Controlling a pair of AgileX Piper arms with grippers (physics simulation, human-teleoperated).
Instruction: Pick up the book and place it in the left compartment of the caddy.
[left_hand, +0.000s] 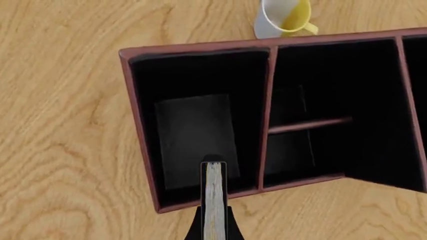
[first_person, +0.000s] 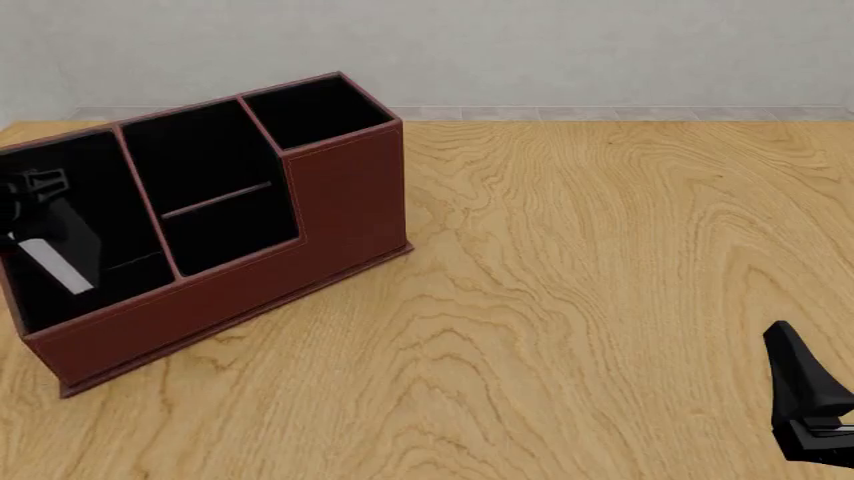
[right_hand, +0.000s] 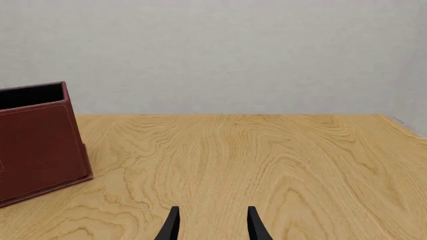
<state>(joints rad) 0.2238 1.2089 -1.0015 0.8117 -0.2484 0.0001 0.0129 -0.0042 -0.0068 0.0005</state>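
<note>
The book (left_hand: 213, 200) is pinched on edge by the left end effector (left_hand: 213, 220), over the left compartment (left_hand: 193, 140) of the caddy (first_person: 347, 200), near its 6 o'clock wall. It should be kept upright, lowered straight, then let go. The right end effector (right_hand: 211, 222) is spread and holds nothing.

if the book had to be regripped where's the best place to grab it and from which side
Grip the book across its thin covers near the top edge, coming from above: it hangs edge-up in the left tool over the left compartment, whose caddy walls block side approaches.
</note>
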